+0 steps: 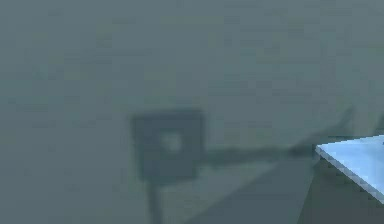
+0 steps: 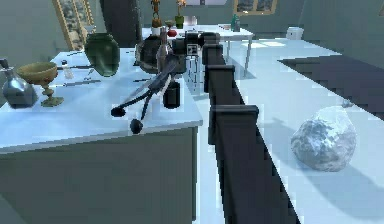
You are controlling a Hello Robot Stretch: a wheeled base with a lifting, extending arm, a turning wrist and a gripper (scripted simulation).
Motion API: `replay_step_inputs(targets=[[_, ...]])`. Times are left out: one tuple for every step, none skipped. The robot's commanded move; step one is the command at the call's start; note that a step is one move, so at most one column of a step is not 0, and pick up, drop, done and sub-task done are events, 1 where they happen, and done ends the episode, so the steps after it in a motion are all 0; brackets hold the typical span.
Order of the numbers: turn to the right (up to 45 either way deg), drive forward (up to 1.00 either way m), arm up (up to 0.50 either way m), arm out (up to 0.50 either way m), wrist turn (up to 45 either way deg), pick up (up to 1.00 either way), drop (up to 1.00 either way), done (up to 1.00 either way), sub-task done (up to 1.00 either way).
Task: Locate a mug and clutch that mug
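Hand holds nothing; risks knocking small dark cylindrical cup (image 2: 172, 96), possibly the mug, off pale tabletop (image 2: 60, 125) edge while reaching.

Poss mug: small dark cylinder (image 2: 172, 94) upright on counter (image 2: 60, 122), nr edge.

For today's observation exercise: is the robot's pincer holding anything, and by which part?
No, nothing: the pincer shows against the counter, with nothing between its fingertips.
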Motion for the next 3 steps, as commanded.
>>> replay_step_inputs(targets=[[0.0,0.0,0.0,0.0,45.0,0.0,0.0,0.0,0.0],[0.0,0.0,0.0,0.0,45.0,0.0,0.0,0.0,0.0],[0.0,0.0,0.0,0.0,21.0,0.0,0.0,0.0,0.0]])
